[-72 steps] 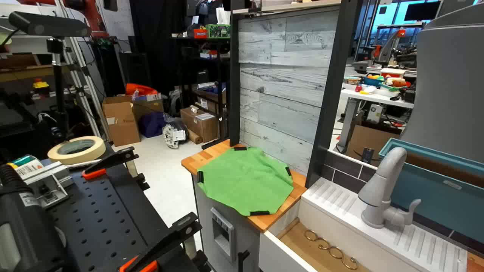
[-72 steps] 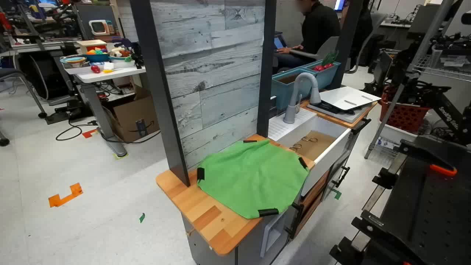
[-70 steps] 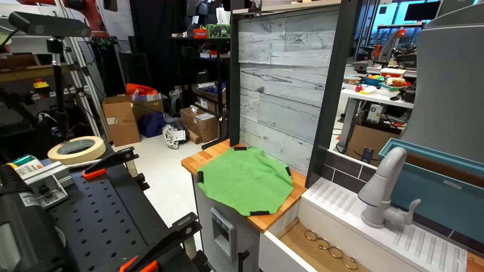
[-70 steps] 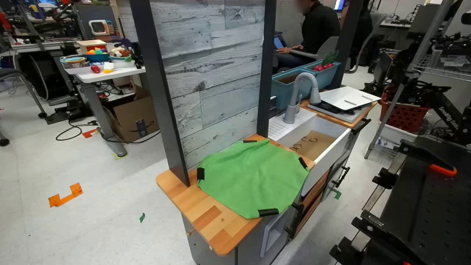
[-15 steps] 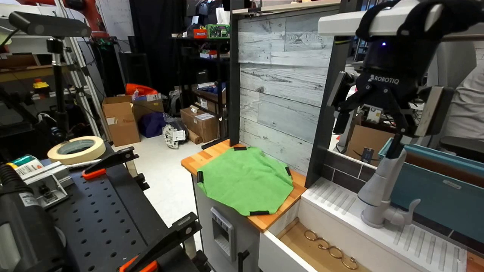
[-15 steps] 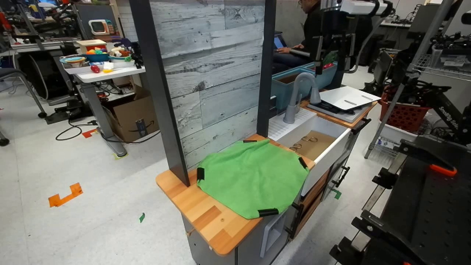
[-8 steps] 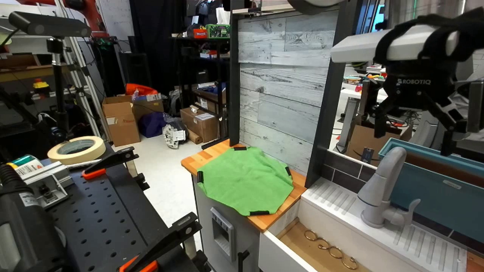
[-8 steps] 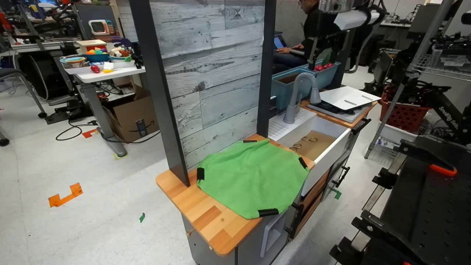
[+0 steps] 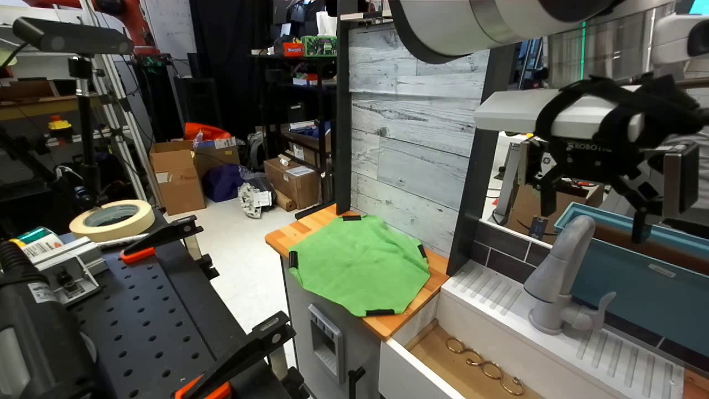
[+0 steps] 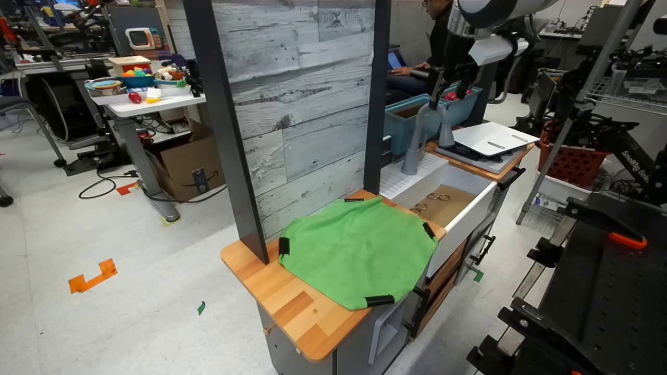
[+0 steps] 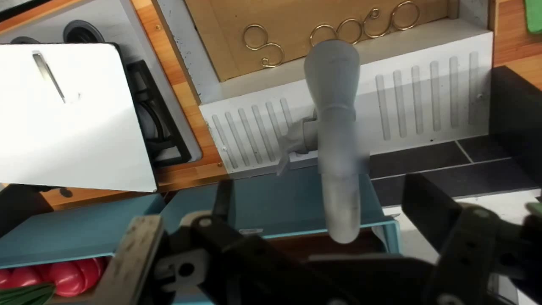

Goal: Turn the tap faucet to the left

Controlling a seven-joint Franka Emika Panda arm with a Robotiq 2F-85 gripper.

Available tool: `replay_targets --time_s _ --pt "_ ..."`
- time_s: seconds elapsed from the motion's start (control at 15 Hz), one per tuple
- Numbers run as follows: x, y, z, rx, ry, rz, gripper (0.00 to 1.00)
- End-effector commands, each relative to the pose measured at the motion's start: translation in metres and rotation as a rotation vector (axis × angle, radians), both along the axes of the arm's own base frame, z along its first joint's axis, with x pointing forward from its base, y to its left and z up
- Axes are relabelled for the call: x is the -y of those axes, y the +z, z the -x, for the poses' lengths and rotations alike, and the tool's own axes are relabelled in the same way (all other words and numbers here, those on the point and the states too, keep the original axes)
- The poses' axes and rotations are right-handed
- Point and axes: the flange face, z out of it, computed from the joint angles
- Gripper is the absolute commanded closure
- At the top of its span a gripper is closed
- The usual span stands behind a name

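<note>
The tap faucet (image 9: pixel 562 266) is pale grey, upright on a white ribbed ledge behind the sink. Its side handle (image 9: pixel 604 310) sticks out near the base. The arched spout points toward the sink and also shows in an exterior view (image 10: pixel 417 138). My black gripper (image 9: pixel 594 219) is open and empty, above and behind the faucet's arch. In an exterior view the gripper (image 10: pixel 443 91) overlaps the top of the arch; touching cannot be told. In the wrist view the faucet (image 11: pixel 338 140) lies between the widely spread fingers of the gripper (image 11: pixel 320 195), with its spout away from the palm.
A teal planter (image 9: pixel 637 288) stands right behind the faucet. The white sink (image 9: pixel 412 366) holds gold wire hooks (image 9: pixel 482 366). A dark post (image 9: pixel 479 199) and wood panel (image 9: pixel 415 122) rise beside it. A green cloth (image 9: pixel 360 266) and a white board (image 10: pixel 495 138) lie on the counters.
The gripper was out of view at the start, then came in above the faucet. In the last half second it moved lower and slightly left in an exterior view, staying open. The faucet has not moved.
</note>
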Motion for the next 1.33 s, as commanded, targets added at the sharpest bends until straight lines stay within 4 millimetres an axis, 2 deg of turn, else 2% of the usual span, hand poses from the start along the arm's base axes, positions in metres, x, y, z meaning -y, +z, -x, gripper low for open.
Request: replay_targets --time_s 0.0,0.2,0.67,0.73,0.8,0.87,1.0,1.27 --pt "-0.005 -0.003 0.000 0.013 0.054 -0.071 0.00" --pt "-0.005 -0.008 0.000 0.017 0.069 -0.118 0.00" --pt "0.016 -0.018 0.006 0.009 0.046 -0.162 0.00" --pt "0.018 -0.021 0.007 0.004 0.040 -0.154 0.02" --pt "0.018 -0.025 0.008 0.001 0.040 -0.143 0.18" --pt "0.017 -0.028 0.009 -0.006 0.049 -0.136 0.27" --pt "0.014 -0.032 0.009 -0.013 0.056 -0.136 0.38" --pt "0.010 -0.036 0.009 -0.021 0.063 -0.134 0.70"
